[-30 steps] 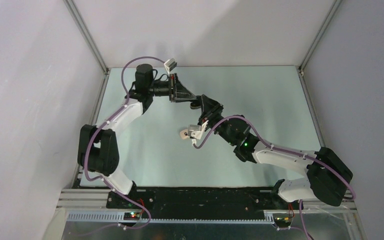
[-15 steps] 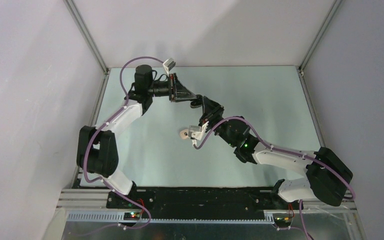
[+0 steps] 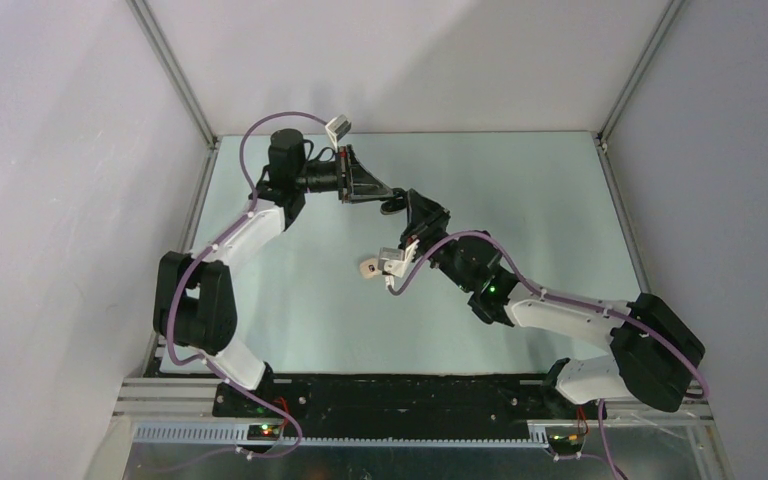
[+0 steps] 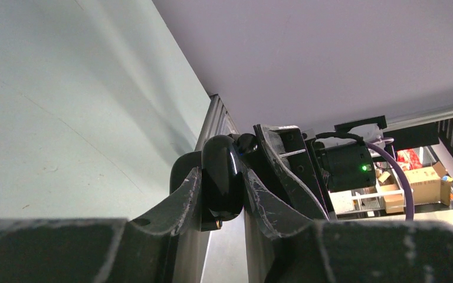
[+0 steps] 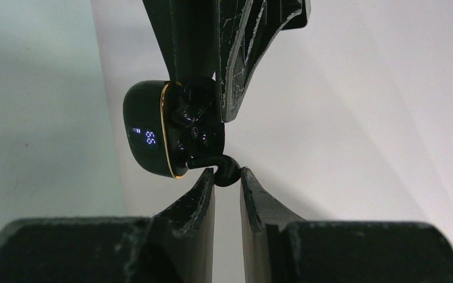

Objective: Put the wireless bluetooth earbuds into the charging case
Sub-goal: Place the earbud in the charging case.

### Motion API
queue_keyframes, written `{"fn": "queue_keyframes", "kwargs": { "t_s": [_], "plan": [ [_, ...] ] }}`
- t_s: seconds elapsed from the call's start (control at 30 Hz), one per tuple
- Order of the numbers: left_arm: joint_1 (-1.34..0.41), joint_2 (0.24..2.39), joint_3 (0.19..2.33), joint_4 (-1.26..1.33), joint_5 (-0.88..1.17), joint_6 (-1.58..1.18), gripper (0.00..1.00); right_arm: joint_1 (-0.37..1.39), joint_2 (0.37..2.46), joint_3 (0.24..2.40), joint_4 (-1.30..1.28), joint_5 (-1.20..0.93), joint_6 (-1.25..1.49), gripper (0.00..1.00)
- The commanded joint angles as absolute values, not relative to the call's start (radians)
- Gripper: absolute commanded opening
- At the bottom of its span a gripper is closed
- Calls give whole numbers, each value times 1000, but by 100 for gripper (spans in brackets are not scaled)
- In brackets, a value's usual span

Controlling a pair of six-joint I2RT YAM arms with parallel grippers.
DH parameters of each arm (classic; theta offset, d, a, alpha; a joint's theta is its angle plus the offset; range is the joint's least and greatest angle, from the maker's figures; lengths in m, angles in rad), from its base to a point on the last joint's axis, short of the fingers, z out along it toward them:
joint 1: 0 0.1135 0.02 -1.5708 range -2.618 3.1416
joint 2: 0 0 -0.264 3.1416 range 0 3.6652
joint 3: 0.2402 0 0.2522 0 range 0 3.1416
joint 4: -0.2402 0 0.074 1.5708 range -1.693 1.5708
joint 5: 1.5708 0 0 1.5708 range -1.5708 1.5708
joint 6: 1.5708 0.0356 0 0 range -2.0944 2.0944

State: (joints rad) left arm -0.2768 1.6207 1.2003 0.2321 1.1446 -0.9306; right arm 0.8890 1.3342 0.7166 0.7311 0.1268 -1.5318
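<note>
Your right gripper, pinching one earbud, is edging closer to the charging case your left gripper is clamping; seating is likely approaching.

Only readable mark: charging case shows lit white digits, looks like 65, with small bars beside them.
</note>
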Motion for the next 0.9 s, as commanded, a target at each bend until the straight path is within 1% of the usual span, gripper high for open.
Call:
{"fn": "queue_keyframes", "kwargs": {
  "t_s": [0.0, 0.3, 0.6, 0.87],
  "plan": [
    [-282, 1608, 1219, 290, 1182, -953, 0, 877, 1348, 725, 787, 138, -1539, 0],
    [-283, 1621, 1231, 308, 1195, -986, 0, 877, 1349, 728, 764, 127, -1540, 0],
    [-282, 1642, 1238, 356, 1237, -1066, 0, 869, 1396, 727, 829, 100, -1599, 0],
    [-282, 1648, 1241, 387, 1240, -1107, 0, 863, 1396, 711, 843, 88, -1628, 0]
  ]
}}
